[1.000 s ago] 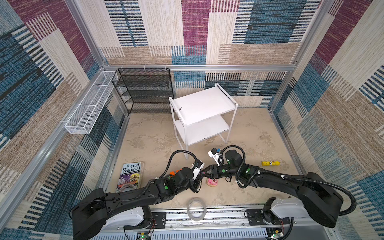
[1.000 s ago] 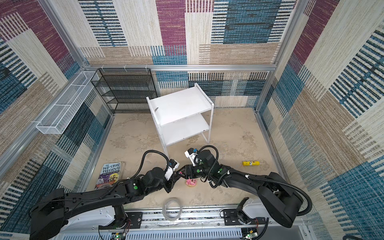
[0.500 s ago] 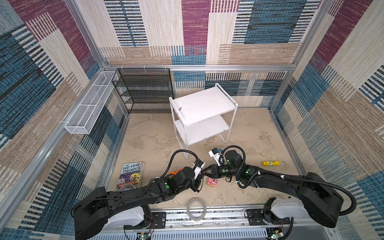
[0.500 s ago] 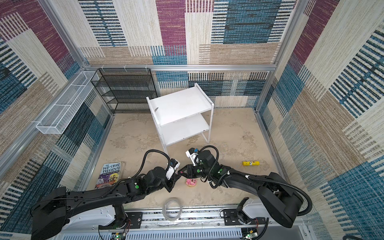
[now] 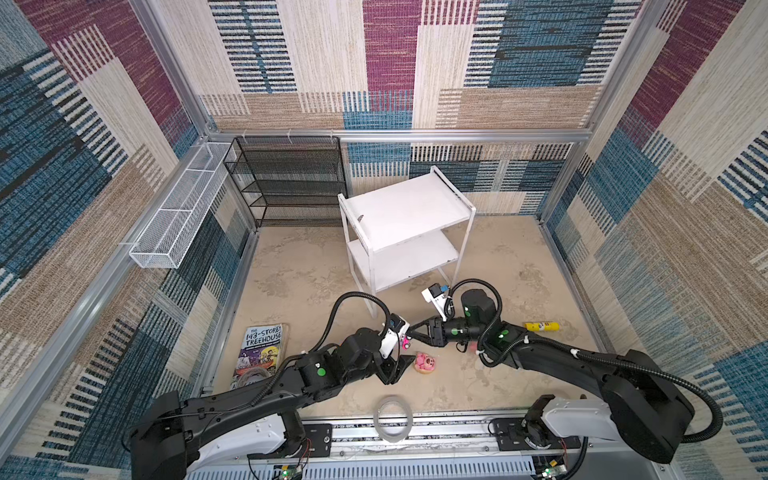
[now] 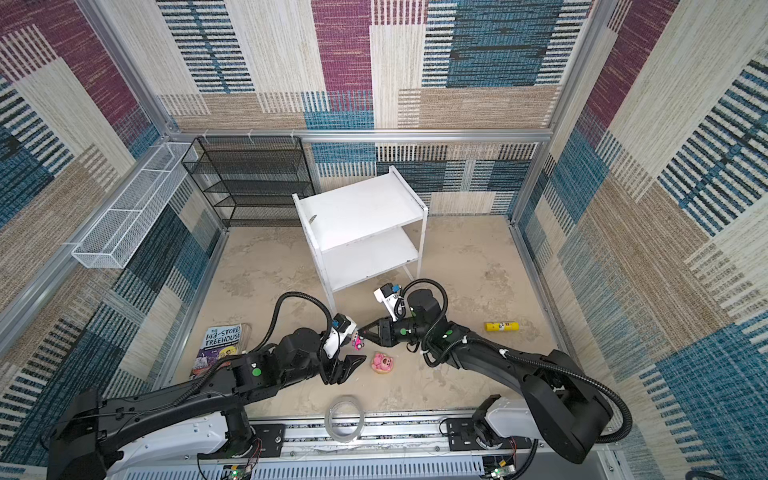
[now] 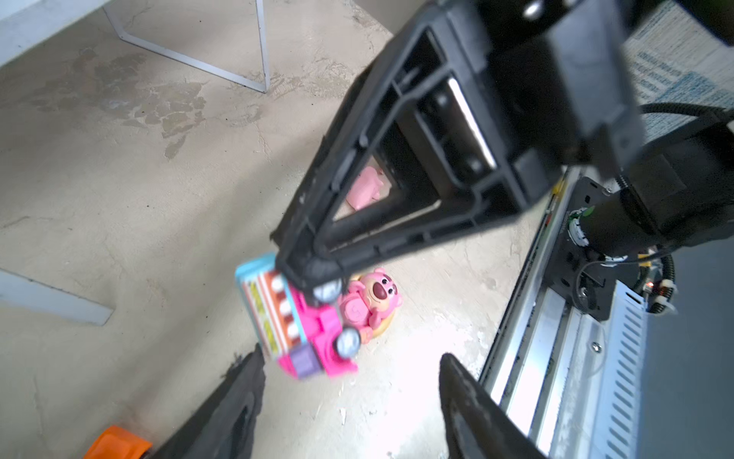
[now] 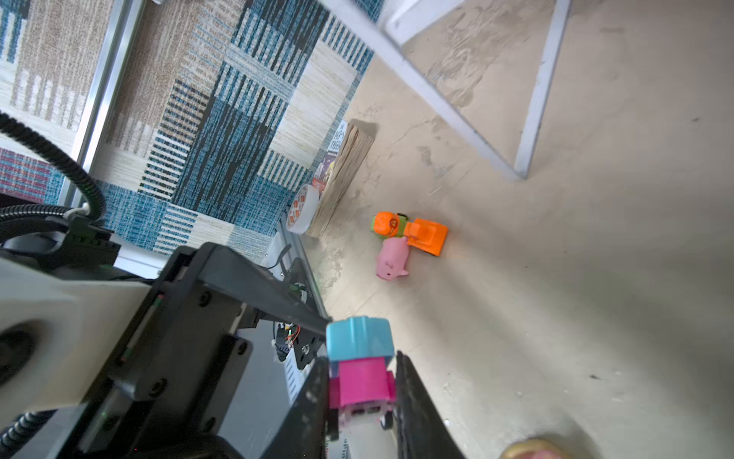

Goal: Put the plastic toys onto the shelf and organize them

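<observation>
Right gripper (image 8: 361, 401) closed on pink car (image 7: 294, 322), tips only, above pink bear (image 7: 371, 296) on floor | left gripper (image 7: 349, 389) open, empty, just beneath | shelf (image 5: 405, 208) holds no toy | risk: if you lift fast, car can pivot out or strike left gripper.

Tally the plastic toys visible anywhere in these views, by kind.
Cars: 2 (pink car, green-orange car)
Pigs: 1 (pink pig)
Bears: 1 (pink bear)
Kind unclear: 1 (half-hidden pink toy)
Total: 5
</observation>
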Controlling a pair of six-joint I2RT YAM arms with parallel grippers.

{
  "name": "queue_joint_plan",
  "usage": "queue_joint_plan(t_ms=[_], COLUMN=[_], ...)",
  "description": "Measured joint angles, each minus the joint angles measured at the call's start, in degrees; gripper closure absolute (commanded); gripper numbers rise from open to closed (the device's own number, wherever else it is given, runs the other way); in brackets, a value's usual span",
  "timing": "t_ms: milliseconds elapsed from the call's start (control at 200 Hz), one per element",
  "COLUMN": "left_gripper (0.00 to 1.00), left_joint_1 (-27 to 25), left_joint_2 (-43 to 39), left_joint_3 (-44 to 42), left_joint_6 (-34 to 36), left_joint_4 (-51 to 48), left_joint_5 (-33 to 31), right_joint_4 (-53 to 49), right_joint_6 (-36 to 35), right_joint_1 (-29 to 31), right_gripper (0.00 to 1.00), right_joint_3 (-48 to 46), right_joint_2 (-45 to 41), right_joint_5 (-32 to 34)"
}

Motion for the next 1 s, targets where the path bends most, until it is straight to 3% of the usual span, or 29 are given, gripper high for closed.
queue_joint_plan(t_ms=[220,411,666,1002], left_gripper=[0.27,0.29,0.34,0.42], left_joint_1=[2.62,4.85,5.9,8.26], left_joint_2=[-5.38,-4.24,-2.64,-3.43], left_joint_3=[-2.86,-2.45,0.31,1.07], left_joint_6=[-1.27,-2.14,-2.73,-2.75], left_joint_4=[-1.11,0.02,1.09,0.98], left_joint_5=[2.01,12.0,20.85,22.34], right_joint_4=[0.31,0.7,-1.86,1.44], right_joint_6=[-4.07,-7.91,-14.29,-15.69], right_joint_1=[-3.08,-3.89,-4.5,-4.52], right_gripper=[0.71,0.71,0.7,0.71], right_joint_3=[-0.85,-0.85,0.63,-0.46], right_joint_2=[-1.99,-3.98,-4.57,-2.32], right_joint_5=[-6.49,-13.88,-20.46,-25.49])
